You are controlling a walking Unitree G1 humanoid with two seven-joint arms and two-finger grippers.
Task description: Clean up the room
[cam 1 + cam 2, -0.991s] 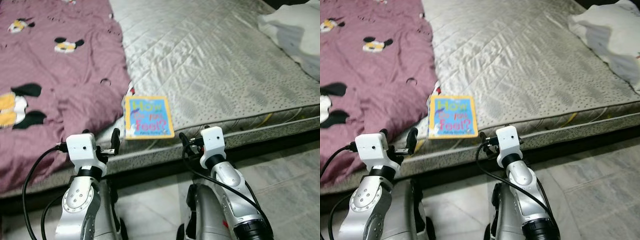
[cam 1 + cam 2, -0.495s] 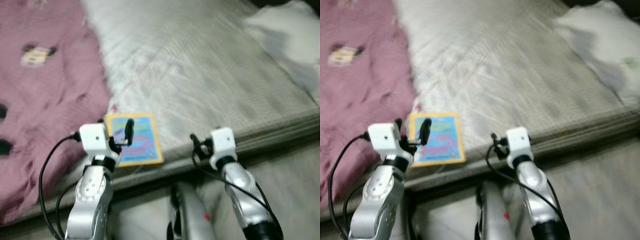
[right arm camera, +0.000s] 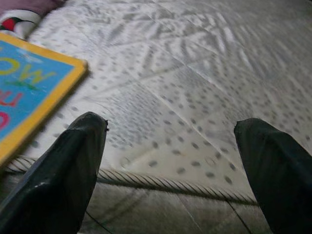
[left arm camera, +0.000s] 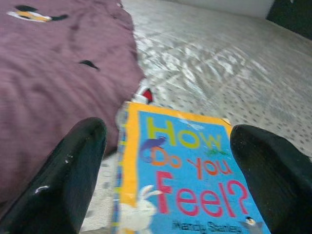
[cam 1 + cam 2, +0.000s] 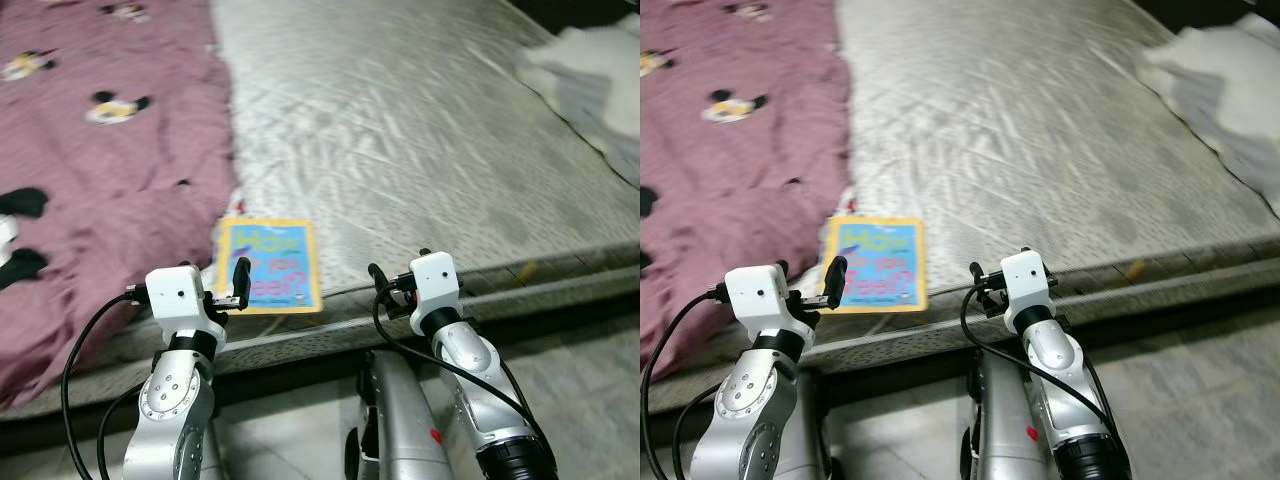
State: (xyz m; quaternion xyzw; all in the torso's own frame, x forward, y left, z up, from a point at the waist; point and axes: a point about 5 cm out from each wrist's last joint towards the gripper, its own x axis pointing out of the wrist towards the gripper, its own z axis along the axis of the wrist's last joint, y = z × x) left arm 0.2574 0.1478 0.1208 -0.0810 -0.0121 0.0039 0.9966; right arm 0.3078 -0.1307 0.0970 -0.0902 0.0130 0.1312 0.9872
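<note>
**Book at the mattress edge, both tools wide open**

The picture book [image 5: 267, 279] lay flat at the near edge of the mattress [image 5: 430, 150], touching the purple blanket [image 5: 100, 180] on its left. The left tool [image 4: 165, 161] hovered just before it, spread open; the right tool [image 3: 170, 161] gaped, empty, further right. The book looked stiff, thin and light: best pinched at its near edge.

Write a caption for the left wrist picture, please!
Open left gripper reaching toward a blue book beside the purple blanket.
</note>
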